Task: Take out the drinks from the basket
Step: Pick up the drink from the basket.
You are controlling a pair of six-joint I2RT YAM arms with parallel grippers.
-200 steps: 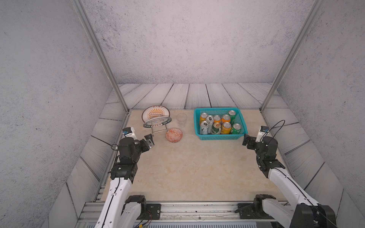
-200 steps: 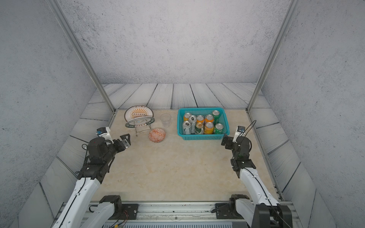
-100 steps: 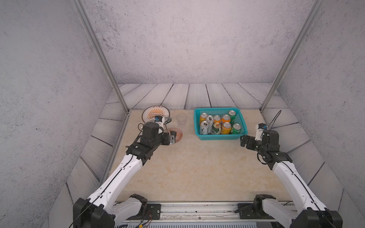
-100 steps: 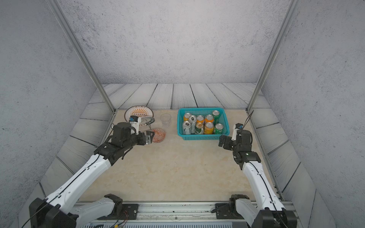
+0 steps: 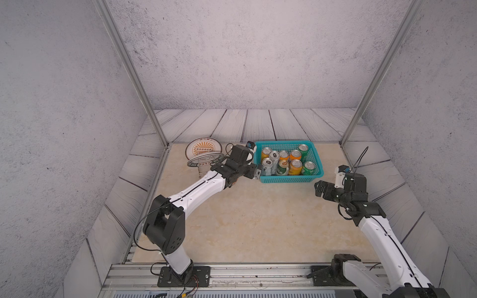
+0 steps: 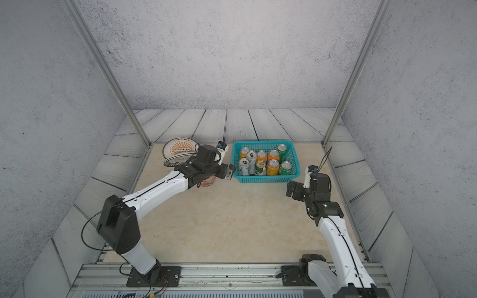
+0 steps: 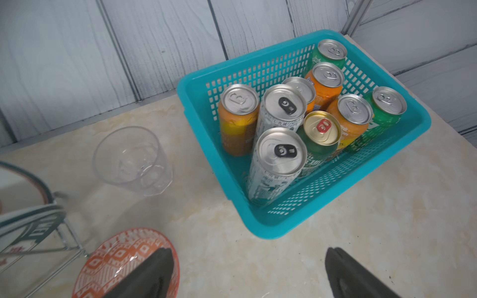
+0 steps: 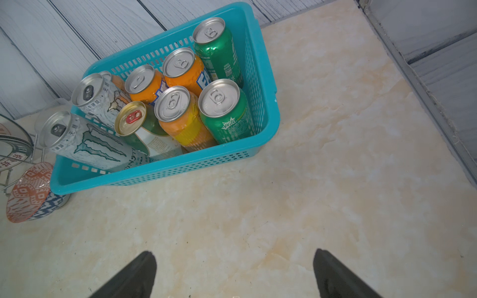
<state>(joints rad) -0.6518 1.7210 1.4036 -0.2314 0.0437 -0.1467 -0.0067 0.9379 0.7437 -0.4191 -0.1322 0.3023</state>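
On marbled tabletop, mesh-walled teal basket, cylindrical silver-topped drinks, left end effector apart, right end effector apart.

You've got a smooth, glossy teal plastic basket w/ perforated walls. The cans are metal: shiny silver tops, glossy printed sides. The cup is clear, prob. plastic. The desk is smooth cream marble-look, low sheen. The bowl looks glazed, glossy. The planks are matt grey wood-grain.
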